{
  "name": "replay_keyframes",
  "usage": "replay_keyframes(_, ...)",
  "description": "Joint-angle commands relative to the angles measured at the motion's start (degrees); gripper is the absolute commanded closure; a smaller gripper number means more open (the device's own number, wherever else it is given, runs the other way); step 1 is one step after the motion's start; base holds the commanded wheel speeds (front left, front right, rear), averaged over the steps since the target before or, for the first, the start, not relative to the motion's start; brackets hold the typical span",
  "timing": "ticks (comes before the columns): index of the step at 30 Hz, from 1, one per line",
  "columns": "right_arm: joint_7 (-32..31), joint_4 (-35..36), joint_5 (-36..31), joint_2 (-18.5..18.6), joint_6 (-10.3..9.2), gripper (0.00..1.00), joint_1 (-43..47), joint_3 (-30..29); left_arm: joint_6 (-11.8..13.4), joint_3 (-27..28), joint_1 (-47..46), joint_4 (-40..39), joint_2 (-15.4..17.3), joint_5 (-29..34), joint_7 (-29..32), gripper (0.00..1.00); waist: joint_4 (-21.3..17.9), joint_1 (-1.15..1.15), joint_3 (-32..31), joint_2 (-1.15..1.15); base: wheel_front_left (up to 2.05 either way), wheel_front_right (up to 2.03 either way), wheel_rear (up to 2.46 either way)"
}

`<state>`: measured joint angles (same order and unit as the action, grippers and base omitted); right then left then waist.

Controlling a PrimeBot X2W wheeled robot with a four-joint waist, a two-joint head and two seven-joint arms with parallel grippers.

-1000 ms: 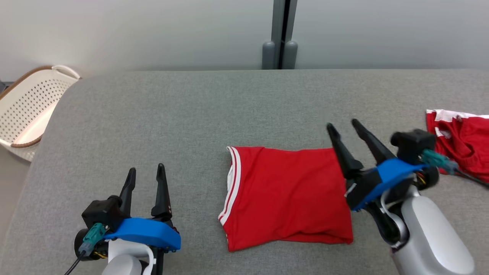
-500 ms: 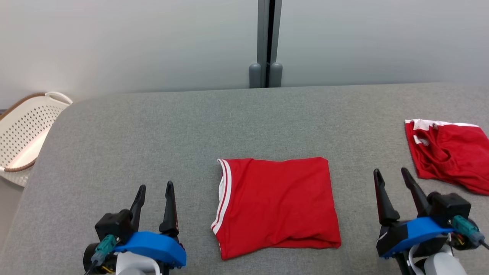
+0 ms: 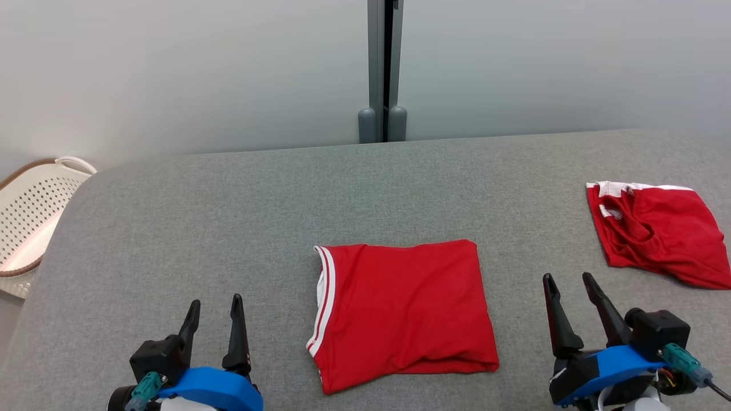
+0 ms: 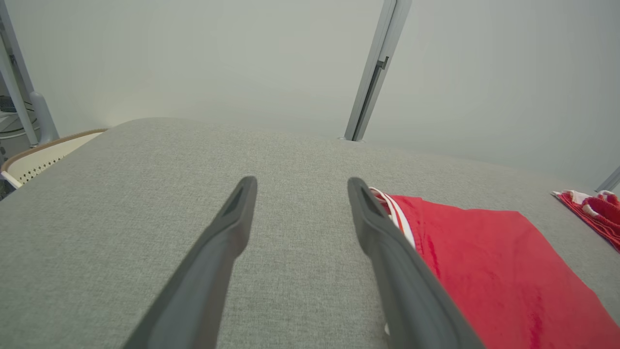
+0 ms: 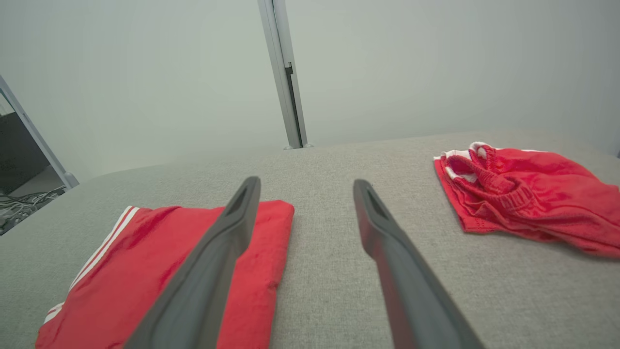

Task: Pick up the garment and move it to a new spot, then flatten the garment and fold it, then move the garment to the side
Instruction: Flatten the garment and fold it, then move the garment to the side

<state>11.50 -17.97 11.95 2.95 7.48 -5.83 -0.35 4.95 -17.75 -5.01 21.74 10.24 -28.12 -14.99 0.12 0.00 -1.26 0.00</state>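
Note:
A red garment [image 3: 402, 311] with white stripes along its left edge lies folded into a rough square on the grey surface [image 3: 285, 200], near the front middle. It also appears at lower right in the left wrist view [image 4: 494, 271] and at lower left in the right wrist view [image 5: 160, 266]. My left gripper [image 3: 214, 305] hovers open to the garment's left, nothing between its fingers. To the garment's right, my right gripper [image 3: 568, 279] stands open and empty, apart from the cloth.
A second red garment [image 3: 651, 231] with white trim lies crumpled at the right [image 5: 523, 194]. A white perforated basket [image 3: 28, 222] sits off the surface's left edge. A pale wall with a grey post [image 3: 382, 68] runs behind.
My right gripper has come off the folded garment's right edge and pulled back to the lower right. The head camera has shifted, so the whole scene sits differently. The garment lies still.

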Motion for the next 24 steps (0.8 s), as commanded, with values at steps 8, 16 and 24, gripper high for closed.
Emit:
replay_keyframes(8, 0.05, -0.81, 0.44, -0.06, 0.03, 0.00, -0.02, 0.63, -0.69, 0.67, -0.19, 0.28, -0.61, 0.99, -0.27, 0.00, 0.35, 0.00, -0.05, 0.00, 0.00, 0.00, 0.00)
replay_keyframes(16, -0.58, -1.01, -2.53, -0.06, 0.03, 0.00, -0.35, -0.22, -1.01, 1.25, -0.25, 0.28, -0.92, 1.60, -0.27, 0.00, 0.71, 0.00, 0.25, 0.00, 0.00, 0.00, 0.00)
replay_keyframes(24, -7.15, -1.87, -5.49, -0.05, 0.03, 0.00, -3.30, -2.60, -1.22, 1.50, -0.92, 0.10, -1.37, 2.15, -0.27, 0.00, 2.10, 0.00, 1.49, 0.00, 0.00, 0.00, 0.00)
